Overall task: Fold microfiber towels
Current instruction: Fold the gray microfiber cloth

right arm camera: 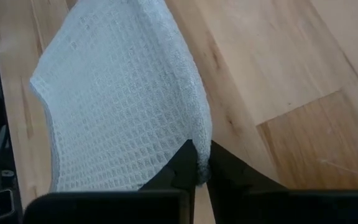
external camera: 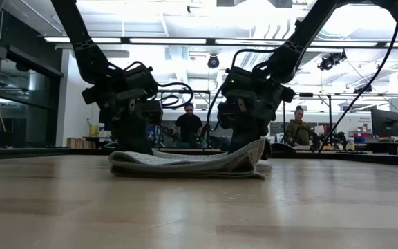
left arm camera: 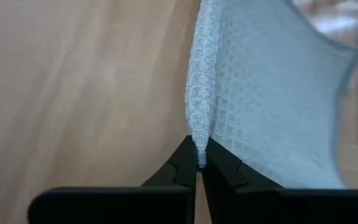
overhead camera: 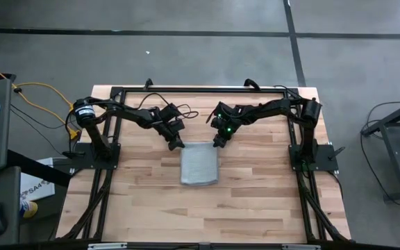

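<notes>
Here both fingers pinch the folded towel (overhead camera: 199, 165): left gripper (overhead camera: 178, 144) and right gripper (overhead camera: 218, 143) at neighbouring corners.

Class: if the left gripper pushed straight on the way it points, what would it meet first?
The left gripper is shut on the microfiber towel, so it would probably meet that cloth first, then perhaps the table; depth is unclear.

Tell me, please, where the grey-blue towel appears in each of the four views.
High view: towel at table centre, between both arms.
Low view: folded towel lying flat at centre.
Left wrist view: towel above the left end effector.
Right wrist view: towel above the right end effector.
Shared landmark: wooden table.
</notes>
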Action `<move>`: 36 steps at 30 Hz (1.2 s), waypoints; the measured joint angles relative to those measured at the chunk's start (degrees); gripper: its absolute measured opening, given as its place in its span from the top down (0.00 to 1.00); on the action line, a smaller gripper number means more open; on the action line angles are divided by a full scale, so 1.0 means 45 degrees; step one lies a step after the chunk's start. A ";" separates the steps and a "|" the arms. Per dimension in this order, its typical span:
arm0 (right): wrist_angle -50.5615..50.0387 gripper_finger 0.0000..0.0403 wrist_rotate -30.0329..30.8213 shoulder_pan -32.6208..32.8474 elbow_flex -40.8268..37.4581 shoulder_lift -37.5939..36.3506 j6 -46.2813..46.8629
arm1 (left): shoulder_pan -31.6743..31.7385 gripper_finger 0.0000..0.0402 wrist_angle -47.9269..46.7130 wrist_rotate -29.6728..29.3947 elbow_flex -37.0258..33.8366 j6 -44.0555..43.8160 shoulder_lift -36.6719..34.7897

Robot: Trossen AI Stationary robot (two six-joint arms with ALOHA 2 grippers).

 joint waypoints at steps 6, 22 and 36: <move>0.0011 0.98 0.0692 0.0266 0.0000 -0.0005 -0.0714 | -0.0117 0.99 0.0013 -0.0581 -0.0010 0.0503 -0.0096; -0.0941 0.99 0.5477 0.2142 0.0005 -0.1171 -0.1983 | -0.2387 1.00 -0.0233 -0.4440 0.0006 0.1577 -0.1099; -0.1249 0.99 1.0496 0.4753 0.0024 -0.1268 -0.2443 | -0.5432 1.00 -0.1544 -0.9844 -0.0027 0.1611 -0.2513</move>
